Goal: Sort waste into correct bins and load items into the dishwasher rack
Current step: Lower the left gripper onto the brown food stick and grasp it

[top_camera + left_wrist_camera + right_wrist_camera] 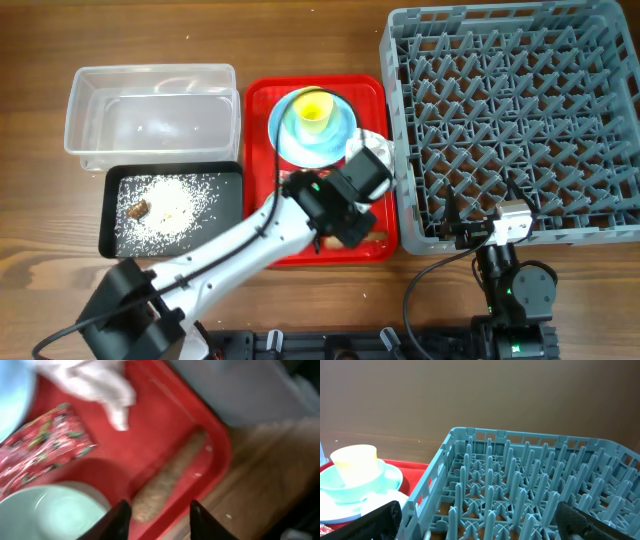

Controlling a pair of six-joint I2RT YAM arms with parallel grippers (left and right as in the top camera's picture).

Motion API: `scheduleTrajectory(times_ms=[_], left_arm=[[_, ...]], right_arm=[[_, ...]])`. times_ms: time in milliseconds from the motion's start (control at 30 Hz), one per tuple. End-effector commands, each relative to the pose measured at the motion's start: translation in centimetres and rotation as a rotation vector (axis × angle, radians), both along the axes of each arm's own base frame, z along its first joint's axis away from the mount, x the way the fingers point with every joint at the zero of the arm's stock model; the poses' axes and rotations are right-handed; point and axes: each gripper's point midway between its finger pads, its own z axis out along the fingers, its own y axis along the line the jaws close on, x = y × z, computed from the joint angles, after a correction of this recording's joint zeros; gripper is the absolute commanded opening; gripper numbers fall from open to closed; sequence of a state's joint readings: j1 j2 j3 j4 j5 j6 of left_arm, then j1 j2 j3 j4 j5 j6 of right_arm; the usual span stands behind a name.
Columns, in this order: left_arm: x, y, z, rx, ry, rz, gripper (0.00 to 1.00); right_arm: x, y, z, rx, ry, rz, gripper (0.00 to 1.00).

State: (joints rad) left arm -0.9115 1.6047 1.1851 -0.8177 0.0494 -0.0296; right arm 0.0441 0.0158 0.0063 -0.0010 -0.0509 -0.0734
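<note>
At the front right corner of the red tray, the left gripper hangs with its jaws partly apart and holds nothing. The brown food piece lies on the tray floor just ahead of its tips. Near it are the white napkin, the red printed wrapper and the mint-green bowl. Near the left edge of the desk, the black tray carries rice grains. The right gripper stands wide open and empty at the front edge of the dishwasher rack.
</note>
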Motion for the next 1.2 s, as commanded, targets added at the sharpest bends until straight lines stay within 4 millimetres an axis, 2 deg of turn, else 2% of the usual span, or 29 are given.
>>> scheduleTrajectory(times_ms=[0,67,133,233,367,533,700,900,1067,1167], left_arm=[[-1.7,-1.6,0.2,0.025,-0.063,-0.234,0.27],[-2.1,-1.9,-0.2,0.033,-0.058,-0.257,0.20],[-2.3,-1.8,-0.5,0.039,-0.047,-0.258,0.21],[-2.7,-2.0,-1.0,0.035,-0.020,-0.266,0.28],[-2.8,-1.8,-2.9,0.078,0.023,-0.265,0.39],[-1.6,-0.8,-4.2,0.103,0.056,-0.219,0.42],[-1.8,-0.5,-4.8,0.107,0.080,-0.228,0.47],[-2.6,0.5,-6.6,0.129,0.095,-0.238,0.50],[-1.9,-0.3,-8.2,0.073,0.037,-0.236,0.54],[-1.7,0.4,-8.8,0.100,0.019,-0.227,0.54]], right_arm=[[0.0,-0.2,0.1,-0.005,-0.007,-0.008,1.00],[0.0,-0.2,0.1,-0.005,-0.007,-0.008,1.00],[0.0,-0.2,0.1,-0.004,-0.007,-0.008,1.00],[0.0,-0.2,0.1,-0.005,-0.007,-0.008,1.00],[0.0,-0.2,0.1,-0.005,-0.007,-0.008,1.00],[0.0,-0.2,0.1,-0.005,-0.007,-0.008,1.00],[0.0,-0.2,0.1,-0.005,-0.007,-0.008,1.00],[0.0,-0.2,0.1,-0.004,-0.007,-0.008,1.00],[0.0,-0.2,0.1,-0.004,-0.007,-0.008,1.00],[0.0,-0.2,0.1,-0.004,-0.007,-0.008,1.00]])
